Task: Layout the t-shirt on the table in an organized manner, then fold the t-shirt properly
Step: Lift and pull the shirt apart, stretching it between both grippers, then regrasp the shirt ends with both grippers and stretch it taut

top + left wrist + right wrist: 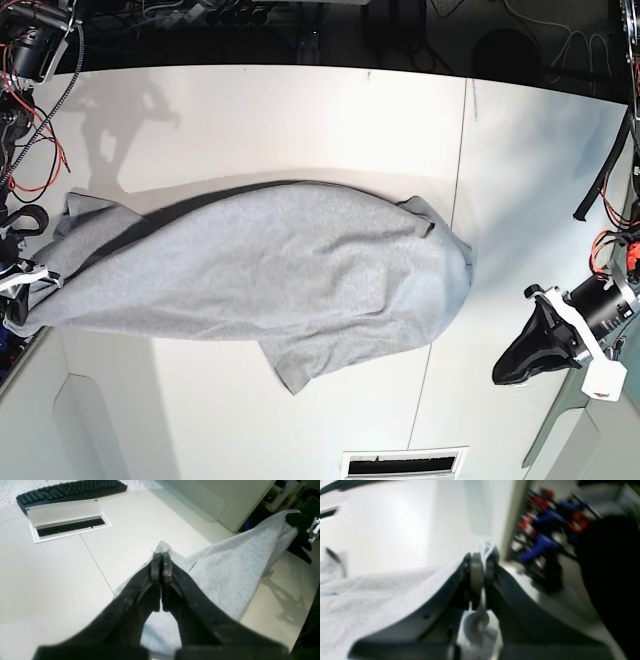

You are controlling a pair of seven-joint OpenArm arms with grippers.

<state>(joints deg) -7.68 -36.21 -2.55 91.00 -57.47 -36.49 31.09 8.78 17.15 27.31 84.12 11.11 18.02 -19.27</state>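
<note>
The t-shirt [270,265] lies mostly on the white bench [300,110], one end lifted by the right end effector, and the left end effector [162,555] is empty.

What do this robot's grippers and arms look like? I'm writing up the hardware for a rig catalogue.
The left gripper has two matte black curved fingers ending in flat dark grey pads. The right gripper has the same dark curved shape, blurred here. In the base view the left arm's wrist is a black cylinder with white brackets, and red and black cables run along the right arm's side.
</note>
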